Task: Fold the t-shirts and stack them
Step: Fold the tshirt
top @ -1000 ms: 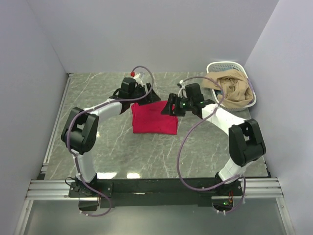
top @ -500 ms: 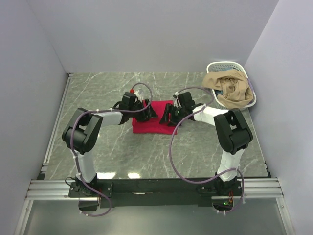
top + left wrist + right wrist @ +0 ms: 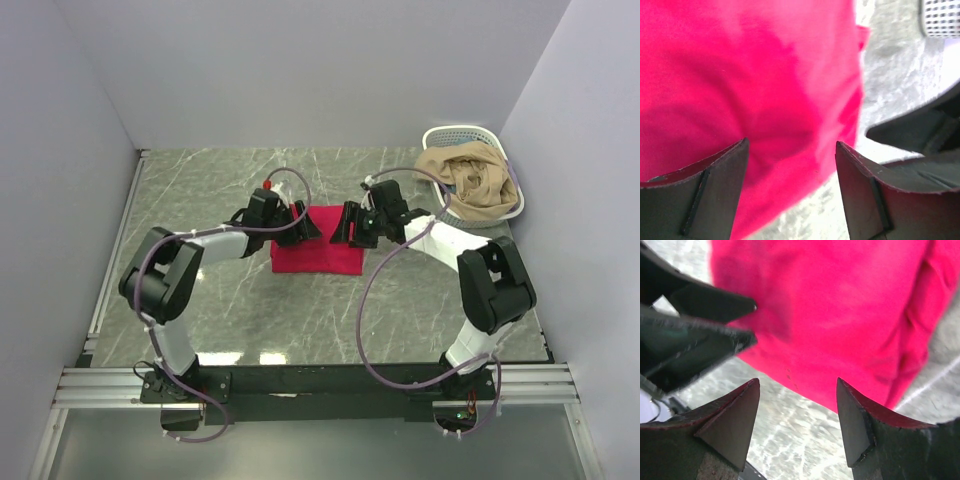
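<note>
Two arms meet over the red shirt (image 3: pixel 318 258) in the top view. The shirt lies in a compact rectangle on the surface (image 3: pixel 250 300), midway between them. Collision is the main risk here, because the left gripper (image 3: pixel 300 226) and right gripper (image 3: pixel 346 226) sit near each other over the shirt's middle. Both arms reach forward with elbows bent outward and wrists turned inward. Tan cloth (image 3: pixel 470 180) fills the basket (image 3: pixel 440 134), well apart at far right.

Left wrist view: a shallow pinch would likely catch only the top layer and undo the fold. The fingers (image 3: pixel 715 192) are spread with nothing between them, over the shirt near its edge.

Right wrist view: closing off-edge would likely drag the shirt. The fingers (image 3: pixel 730 425) are spread and empty, aimed at the shirt's border, with the left gripper close at upper left.
</note>
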Controlling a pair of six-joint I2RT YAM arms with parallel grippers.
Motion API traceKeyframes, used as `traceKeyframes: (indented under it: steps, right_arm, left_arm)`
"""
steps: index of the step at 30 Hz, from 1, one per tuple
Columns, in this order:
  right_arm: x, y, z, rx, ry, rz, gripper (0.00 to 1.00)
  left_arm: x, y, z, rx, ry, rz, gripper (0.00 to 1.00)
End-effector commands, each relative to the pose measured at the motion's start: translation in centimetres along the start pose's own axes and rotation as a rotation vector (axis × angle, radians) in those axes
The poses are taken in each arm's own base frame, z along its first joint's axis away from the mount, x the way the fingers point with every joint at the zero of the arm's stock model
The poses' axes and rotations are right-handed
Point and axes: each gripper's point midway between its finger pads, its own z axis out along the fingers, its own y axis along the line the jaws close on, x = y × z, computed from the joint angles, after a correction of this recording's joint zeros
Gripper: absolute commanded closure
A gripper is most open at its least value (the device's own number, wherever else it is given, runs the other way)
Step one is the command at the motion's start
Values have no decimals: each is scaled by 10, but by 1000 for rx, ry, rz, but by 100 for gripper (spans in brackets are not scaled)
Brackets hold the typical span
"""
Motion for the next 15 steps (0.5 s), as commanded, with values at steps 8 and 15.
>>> traceKeyframes:
  steps: [8, 15]
  right_arm:
    - [-40, 53, 28, -249, -5, -13, 31]
    - [-25, 35, 55, -225, 58, 28, 30]
  left_arm:
    - [-22, -32, -54, 9, -156, 43, 24]
    - [8, -12, -54, -20, -122, 1, 24]
